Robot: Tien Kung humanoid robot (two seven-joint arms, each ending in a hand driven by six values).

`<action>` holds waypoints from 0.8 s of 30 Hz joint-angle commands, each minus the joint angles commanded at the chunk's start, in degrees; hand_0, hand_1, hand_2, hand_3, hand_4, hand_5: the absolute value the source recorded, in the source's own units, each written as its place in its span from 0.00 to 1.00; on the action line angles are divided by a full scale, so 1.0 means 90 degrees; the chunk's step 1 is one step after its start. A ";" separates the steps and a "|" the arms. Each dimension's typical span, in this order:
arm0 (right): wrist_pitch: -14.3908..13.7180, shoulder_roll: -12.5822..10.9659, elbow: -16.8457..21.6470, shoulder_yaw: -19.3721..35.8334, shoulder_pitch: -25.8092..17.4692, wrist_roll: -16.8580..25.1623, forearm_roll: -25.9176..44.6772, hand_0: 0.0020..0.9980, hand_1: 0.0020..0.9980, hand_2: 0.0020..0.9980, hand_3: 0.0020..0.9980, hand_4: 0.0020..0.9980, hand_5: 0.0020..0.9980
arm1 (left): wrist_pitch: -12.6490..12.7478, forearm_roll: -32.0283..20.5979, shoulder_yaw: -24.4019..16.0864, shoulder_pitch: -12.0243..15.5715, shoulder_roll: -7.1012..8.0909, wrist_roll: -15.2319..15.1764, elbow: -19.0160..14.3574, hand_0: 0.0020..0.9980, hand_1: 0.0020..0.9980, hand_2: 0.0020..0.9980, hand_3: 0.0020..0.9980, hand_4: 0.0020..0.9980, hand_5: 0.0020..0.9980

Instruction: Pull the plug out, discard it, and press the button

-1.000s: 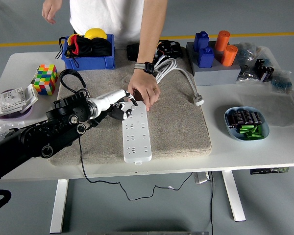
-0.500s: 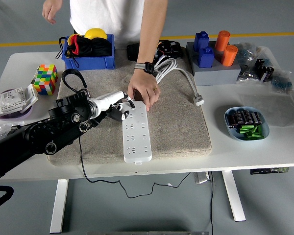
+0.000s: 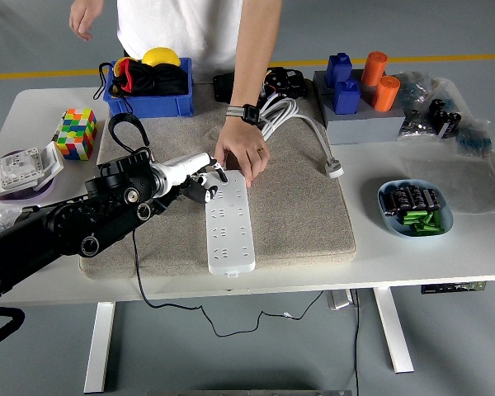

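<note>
The left hand (image 3: 205,177) is reaching in from the left edge to the upper end of the white power strip (image 3: 229,225) at the centre of the frame, its fingers curling loosely at the strip's top corner, though whether they are gripping anything I cannot tell; a person's hand (image 3: 243,157) is pressing that same end down. No plug is showing in the strip, so the fingertip should be aiming squarely at the button and pushing straight down. The strip is lying on a beige mat (image 3: 305,206) covering the white table (image 3: 470,239), over grey floor.
</note>
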 joint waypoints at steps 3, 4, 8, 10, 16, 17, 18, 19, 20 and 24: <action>-0.0002 0.0004 0.0003 -0.0008 0.0004 0.0004 0.0005 0.76 0.67 0.66 0.62 0.67 0.51 | -0.0005 -0.0015 0.0020 -0.0007 -0.0001 0.0003 -0.0005 0.04 0.00 0.08 0.68 0.42 0.00; -0.0003 0.0006 0.0003 -0.0010 0.0006 0.0005 0.0006 0.76 0.67 0.66 0.62 0.67 0.51 | -0.0006 -0.0022 0.0038 -0.0012 -0.0004 0.0003 0.0001 0.04 0.00 0.08 0.68 0.42 0.00; -0.0008 0.0011 0.0005 -0.0008 0.0007 0.0009 0.0011 0.76 0.67 0.66 0.62 0.67 0.51 | -0.0002 -0.0022 0.0041 0.0000 -0.0015 0.0001 0.0004 0.04 0.00 0.08 0.68 0.41 0.00; -0.0005 0.0012 0.0002 -0.0009 0.0007 0.0005 0.0007 0.76 0.67 0.66 0.62 0.67 0.51 | -0.0001 -0.0026 0.0042 0.0002 -0.0022 0.0001 0.0008 0.04 0.00 0.08 0.68 0.41 0.00; -0.0008 0.0009 0.0002 -0.0006 0.0004 0.0010 0.0011 0.76 0.67 0.66 0.62 0.67 0.51 | -0.0001 -0.0015 0.0024 0.0005 -0.0046 -0.0003 0.0025 0.04 0.00 0.08 0.68 0.41 0.00; -0.0008 0.0007 0.0002 -0.0008 0.0005 0.0010 0.0013 0.76 0.67 0.66 0.62 0.67 0.50 | -0.0001 -0.0012 0.0023 -0.0002 -0.0043 -0.0003 0.0021 0.04 0.00 0.08 0.67 0.41 0.00; -0.0007 0.0008 0.0000 -0.0004 0.0006 0.0008 0.0012 0.76 0.67 0.66 0.62 0.67 0.50 | -0.0003 -0.0018 0.0032 -0.0013 -0.0047 0.0000 0.0027 0.04 0.00 0.08 0.67 0.41 0.00; -0.0004 0.0010 -0.0004 -0.0004 0.0008 0.0006 0.0011 0.76 0.67 0.66 0.62 0.67 0.50 | -0.0005 -0.0024 0.0053 -0.0029 -0.0051 0.0006 0.0044 0.04 0.00 0.08 0.67 0.41 0.00; -0.0003 0.0011 -0.0004 -0.0005 0.0008 0.0006 0.0013 0.76 0.67 0.66 0.62 0.67 0.50 | -0.0004 -0.0025 0.0062 -0.0032 -0.0052 0.0009 0.0051 0.04 0.00 0.08 0.67 0.41 0.00; -0.0002 0.0017 -0.0004 -0.0006 0.0010 0.0008 0.0016 0.76 0.67 0.66 0.62 0.67 0.51 | -0.0007 -0.0050 0.0103 -0.0023 -0.0059 0.0013 0.0068 0.04 0.00 0.08 0.67 0.41 0.00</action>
